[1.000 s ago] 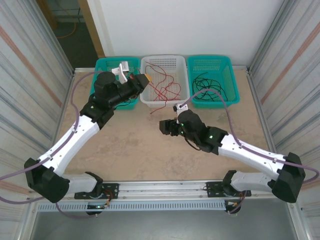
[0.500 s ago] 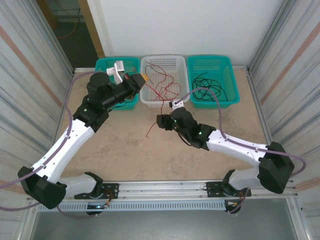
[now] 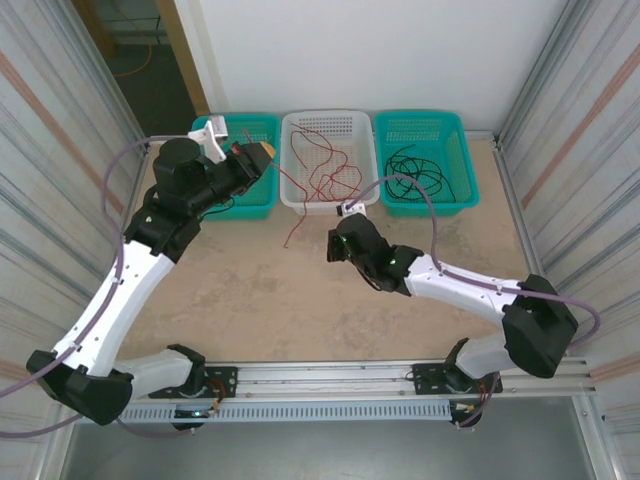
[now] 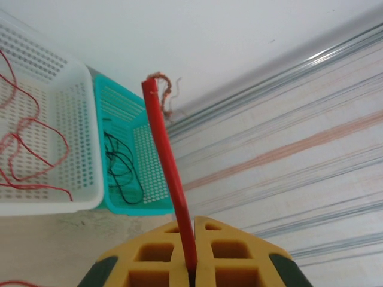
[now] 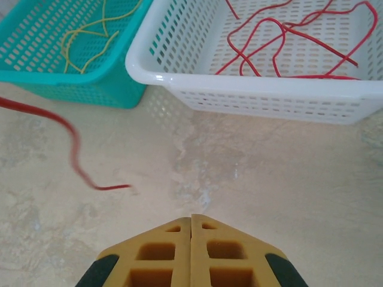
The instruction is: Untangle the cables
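Note:
My left gripper (image 3: 266,150) hangs over the left teal basket, shut on a red cable (image 4: 165,156) whose frayed copper end sticks up past the jaws. The rest of that cable (image 3: 292,218) trails down to the table in front of the white basket, and its loose tail (image 5: 76,156) lies on the tabletop. More red cables (image 3: 325,175) lie in the white basket. Black cables (image 3: 415,172) fill the right teal basket, and pale yellow cables (image 5: 90,37) lie in the left one. My right gripper (image 3: 336,246) is low over the table near the white basket, shut with nothing between its fingers.
Three baskets stand in a row at the back: left teal basket (image 3: 252,208), white basket (image 3: 300,203), right teal basket (image 3: 470,170). Corrugated metal walls close in both sides. Bare beige tabletop (image 3: 300,310) stretches between the arms.
My left gripper has drawn back to the left with the red cable, dragging its tail across the table towards the baskets. The right gripper shifted slightly and closed.

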